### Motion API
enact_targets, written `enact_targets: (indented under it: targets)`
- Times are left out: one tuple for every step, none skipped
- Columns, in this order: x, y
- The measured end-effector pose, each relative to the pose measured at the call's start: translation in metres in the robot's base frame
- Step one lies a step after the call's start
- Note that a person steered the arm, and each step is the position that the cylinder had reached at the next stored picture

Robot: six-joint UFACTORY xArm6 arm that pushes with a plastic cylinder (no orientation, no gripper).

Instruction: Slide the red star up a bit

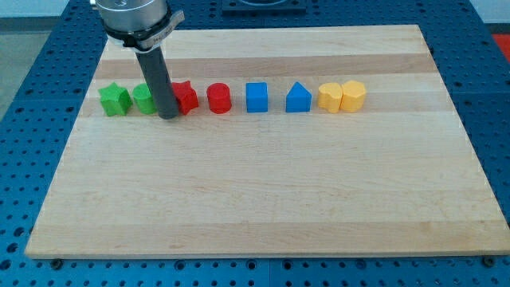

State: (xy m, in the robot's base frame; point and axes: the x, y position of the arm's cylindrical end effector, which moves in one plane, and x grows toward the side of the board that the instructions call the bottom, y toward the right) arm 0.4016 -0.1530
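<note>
Currently my tip [168,115] touches the red star [185,96] lower-left, beside green block [144,99]; no gripper shows. Recentre underneath, push straight up.

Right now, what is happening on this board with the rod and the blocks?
A robot arm is working with a dark rod on a wooden board. My tip stands in the row of blocks, between a green block and the red star, close against the star's left side. The star is in line with the red cylinder, so it is not pushed up yet.
</note>
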Motion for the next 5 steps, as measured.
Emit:
enact_targets:
  targets:
    - [0.0,0.012]
    - [-0.001,0.025]
    - [-0.029,0.026]
    - [-0.062,0.033]
    - [-0.087,0.044]
